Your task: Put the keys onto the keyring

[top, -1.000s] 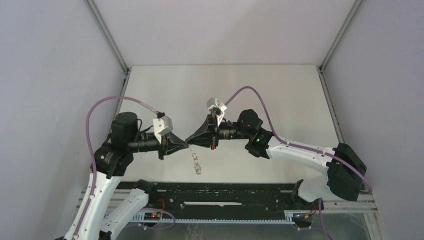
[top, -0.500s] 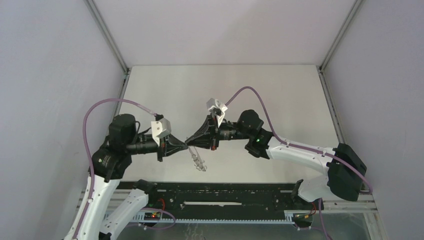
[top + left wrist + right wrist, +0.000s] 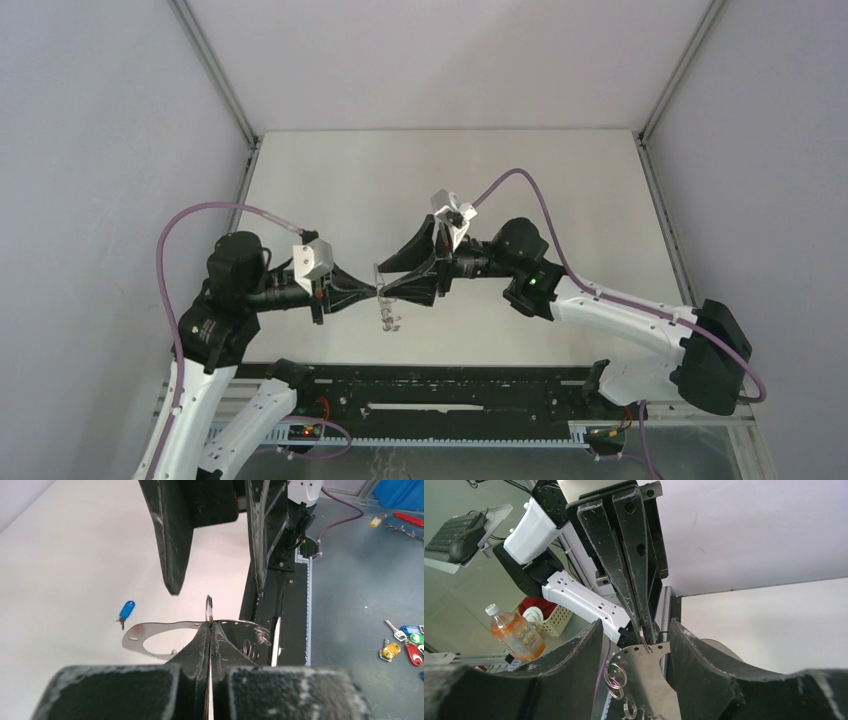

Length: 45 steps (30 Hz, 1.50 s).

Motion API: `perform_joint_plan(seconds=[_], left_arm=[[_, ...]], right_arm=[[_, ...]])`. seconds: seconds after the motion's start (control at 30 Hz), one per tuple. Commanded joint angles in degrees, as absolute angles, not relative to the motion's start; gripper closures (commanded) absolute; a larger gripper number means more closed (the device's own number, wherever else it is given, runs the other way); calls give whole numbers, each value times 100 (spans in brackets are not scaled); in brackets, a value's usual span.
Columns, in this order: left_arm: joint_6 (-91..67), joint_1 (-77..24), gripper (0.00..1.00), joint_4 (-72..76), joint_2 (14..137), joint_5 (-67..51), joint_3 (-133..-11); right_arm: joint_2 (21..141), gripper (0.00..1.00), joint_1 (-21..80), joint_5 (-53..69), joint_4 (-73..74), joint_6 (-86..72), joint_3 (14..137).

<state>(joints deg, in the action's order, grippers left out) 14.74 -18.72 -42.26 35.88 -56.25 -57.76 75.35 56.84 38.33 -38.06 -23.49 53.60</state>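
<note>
L fingers (image 3: 192, 652) were pinched shut on a small loop (image 3: 209, 609) at the keyring's (image 3: 155, 626) rim, held mid-air over the bench (image 3: 65, 580). R fingers (image 3: 172, 540) stood wide, at 11 and 1 o'clock of the loop, w/o touching it. Blue key (image 3: 126, 611) lay on the bench at keyring's 9 o'clock.

1. In the left wrist view, the left gripper (image 3: 209, 632) covers the flat grey metal keyring (image 3: 150, 629) from 4 to 6 o'clock. Its black fingers (image 3: 115, 692) are blurred and cut off at the bottom edge.
2. The right gripper (image 3: 215, 590) runs out of that view at 12 o'clock.
3. From above, the small metal loops (image 3: 389, 319) hanging at the keyring's 6 o'clock are too small to count.
4. In the right wrist view those loops leave the frame at 6 o'clock.
</note>
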Motion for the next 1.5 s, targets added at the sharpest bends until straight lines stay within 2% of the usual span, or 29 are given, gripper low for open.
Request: perform_joint_plan(seconds=[0.0, 0.3, 0.7, 1.07, 1.47], left_arm=[[1480, -1872, 100, -3942, 3500, -6063, -5810], [2096, -1874, 100, -3844, 3288, -6597, -5875], [1973, -1872, 100, -3797, 3327, -6803, -5845], [1704, -1872, 100, -3533, 3306, -6856, -5674], [1711, -1872, 100, -3524, 3283, -6856, -5571]], right_arm=[[7047, 40, 5527, 3785, -3391, -1921, 5423], [6674, 50, 5514, 4233, -2654, -844, 5423], [6772, 53, 6009, 3893, -2536, -143, 5501], [6908, 73, 6390, 3208, -2518, 145, 5651], [6702, 69, 6486, 3002, -2406, 99, 5651]])
